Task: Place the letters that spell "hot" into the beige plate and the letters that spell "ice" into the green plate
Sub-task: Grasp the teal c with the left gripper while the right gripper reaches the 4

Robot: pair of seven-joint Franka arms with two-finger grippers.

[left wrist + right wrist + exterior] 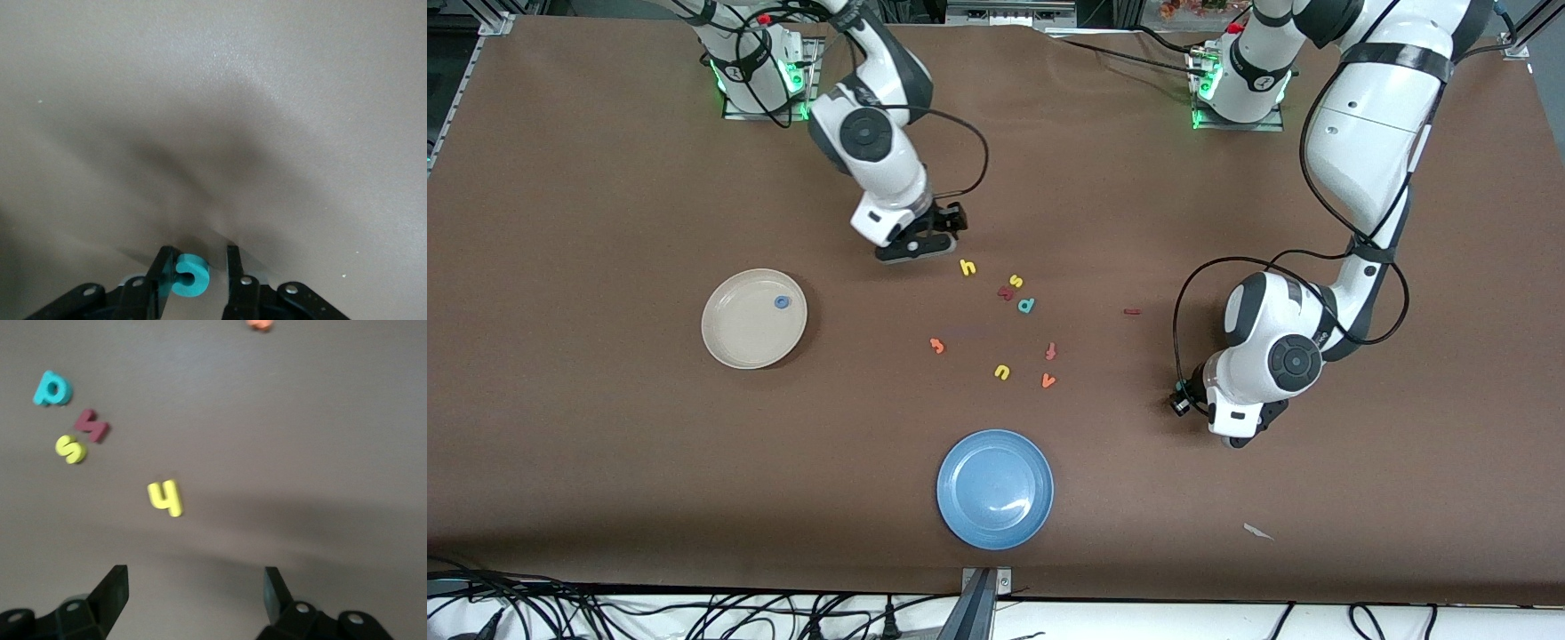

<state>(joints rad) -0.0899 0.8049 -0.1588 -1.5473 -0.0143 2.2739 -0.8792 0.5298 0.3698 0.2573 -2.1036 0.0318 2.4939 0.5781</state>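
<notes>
A teal "c" [192, 276] lies on the table between the fingers of my left gripper [199, 251]. One finger touches it and a narrow gap shows at the other. In the front view that gripper [1232, 437] is low at the left arm's end, and the hand hides most of the "c". My right gripper [922, 246] hangs open and empty [194, 571] beside the yellow "h" [967, 268] [165, 497]. The beige plate [734, 342] holds the blue "o" [782, 302]. The dark red "i" [1132, 312] lies alone. An orange letter [937, 346] lies mid-table. The green plate is in view and looks blue.
The green plate [995, 511] sits near the front edge. Loose letters lie mid-table: yellow "s" [1016, 281], a dark red letter [1006, 292], teal "d" [1026, 306], a redder-orange letter [1051, 352], yellow "u" [1002, 372], orange "v" [1048, 380]. A white scrap [1258, 532] lies near the left arm's front corner.
</notes>
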